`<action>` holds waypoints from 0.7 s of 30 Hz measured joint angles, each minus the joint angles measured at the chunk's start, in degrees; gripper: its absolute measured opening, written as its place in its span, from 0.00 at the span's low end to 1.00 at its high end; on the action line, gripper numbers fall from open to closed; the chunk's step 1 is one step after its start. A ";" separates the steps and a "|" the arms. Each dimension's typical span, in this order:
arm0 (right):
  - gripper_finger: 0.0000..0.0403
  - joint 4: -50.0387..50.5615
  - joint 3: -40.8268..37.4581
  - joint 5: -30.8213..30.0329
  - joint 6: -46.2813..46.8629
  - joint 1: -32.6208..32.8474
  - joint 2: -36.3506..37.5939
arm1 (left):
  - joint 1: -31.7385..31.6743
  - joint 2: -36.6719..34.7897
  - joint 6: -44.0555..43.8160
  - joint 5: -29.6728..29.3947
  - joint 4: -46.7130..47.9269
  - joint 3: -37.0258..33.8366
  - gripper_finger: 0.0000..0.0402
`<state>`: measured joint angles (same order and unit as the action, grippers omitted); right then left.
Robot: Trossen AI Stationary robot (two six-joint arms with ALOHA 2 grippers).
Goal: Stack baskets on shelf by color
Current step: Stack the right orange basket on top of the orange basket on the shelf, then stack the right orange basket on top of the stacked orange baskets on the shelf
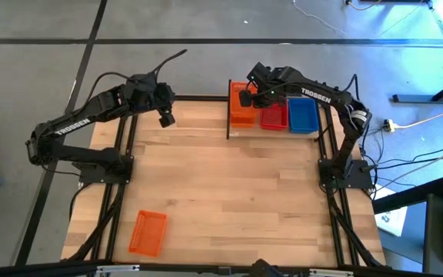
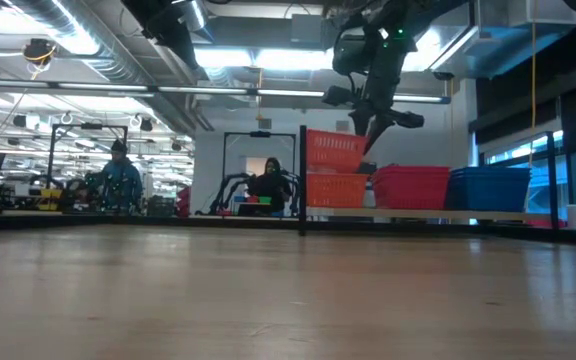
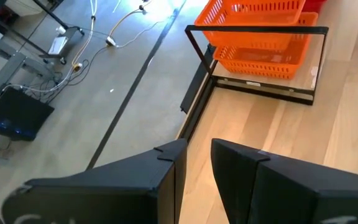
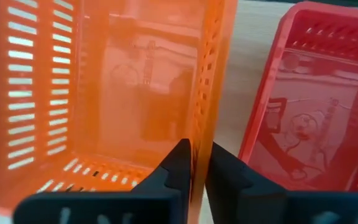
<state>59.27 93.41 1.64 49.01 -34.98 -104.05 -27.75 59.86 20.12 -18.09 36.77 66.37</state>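
The shelf (image 1: 229,123) stands at the table's far edge. On it, side by side, are stacked orange baskets (image 2: 333,188), red baskets (image 2: 411,187) and blue baskets (image 2: 490,187). The upper orange basket (image 2: 334,150) sits slightly tilted in the one below it. My right gripper (image 1: 246,96) comes down on it from above, shut on its wall. Another orange basket (image 1: 148,232) lies flat on the table near the near left corner. My left gripper (image 1: 165,118) hangs open above the table's far left part, holding nothing. My right gripper pinches the upper orange basket's long side wall (image 4: 202,134), the one facing the red basket (image 4: 316,112). One finger (image 4: 178,167) is inside the basket and the other outside. The fingers point down from above. The basket rests slightly tilted in the lower orange basket.
Thin black posts (image 3: 199,43) frame the shelf. The wooden table's middle and right parts (image 1: 244,192) are bare. Black frame rails run along both table sides. People stand in the room beyond the table (image 2: 118,180).
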 joint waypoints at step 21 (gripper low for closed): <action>0.20 -5.23 3.61 -0.97 -8.09 0.68 -0.02 | 0.00 0.00 0.02 -0.05 -0.02 0.00 0.17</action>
<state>54.04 97.01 0.67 40.93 -34.30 -104.07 -27.75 59.86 20.14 -18.13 36.75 66.37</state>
